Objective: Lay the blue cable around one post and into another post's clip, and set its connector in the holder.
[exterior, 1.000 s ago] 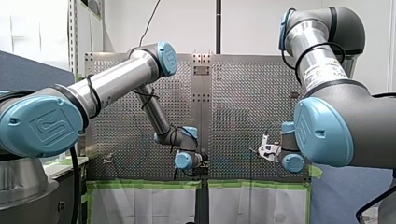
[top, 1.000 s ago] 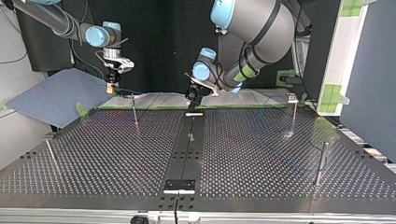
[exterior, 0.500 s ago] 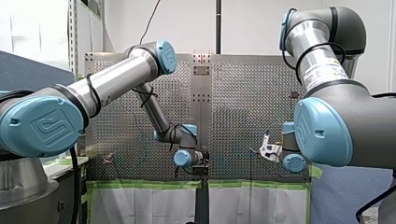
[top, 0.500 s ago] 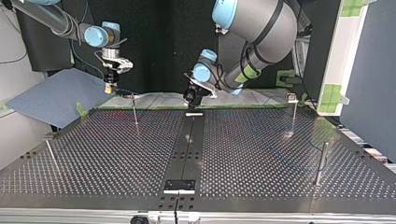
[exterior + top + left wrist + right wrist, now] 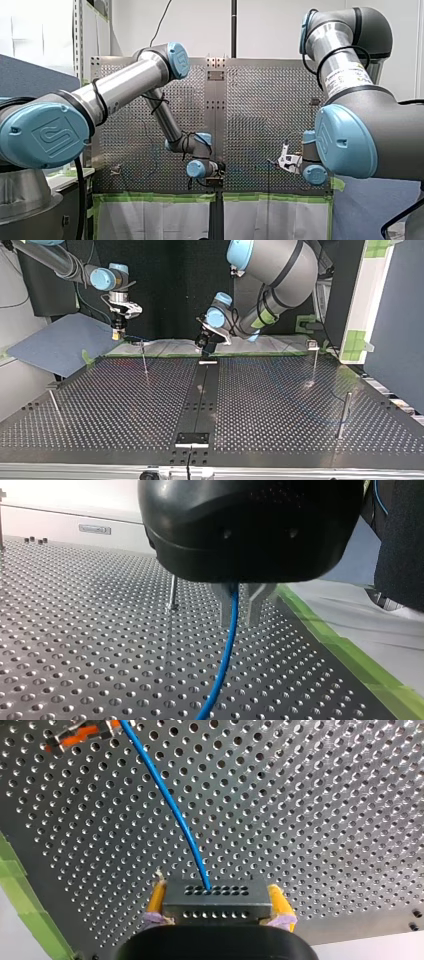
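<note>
- Counter [image 5: 280, 405] of perforated metal, with a dark centre strip [image 5: 202, 400] that runs from its near edge to its far edge in the top view; green tape [image 5: 350, 650] borders its far edge.
- My left arm [image 5: 270, 270] comes in at the top view's right and bends down over the far end of the centre strip. My right arm [image 5: 50, 257] comes in at that view's left and ends over the far left part of the counter.
- Blue-grey mat [image 5: 60, 345], lying off the counter's far left corner in the top view.
- Four thin upright posts, well apart: a far-left post [image 5: 144, 360], one at the far right, one nearer at the right and one nearer at the left.
- My left gripper [image 5: 239, 612] hangs just above a pale bar [image 5: 208, 361] at the far end of the centre strip. Its metal fingers [image 5: 223, 607] stand a narrow gap apart, wider than the cable between them.
- My right gripper [image 5: 216, 907] hovers beside the far-left post, above the counter's far edge. Its yellow-padded fingers [image 5: 277, 902] are clamped on the connector.
- Connector [image 5: 215, 895]: a black block with rows of small holes, held off the counter.
- Blue cable [image 5: 226, 650]: in the right wrist view it leaves the connector's top and curves away to a clip [image 5: 75, 732] with orange levers. In the left wrist view it drops from between the metal fingers and trails over the counter.
</note>
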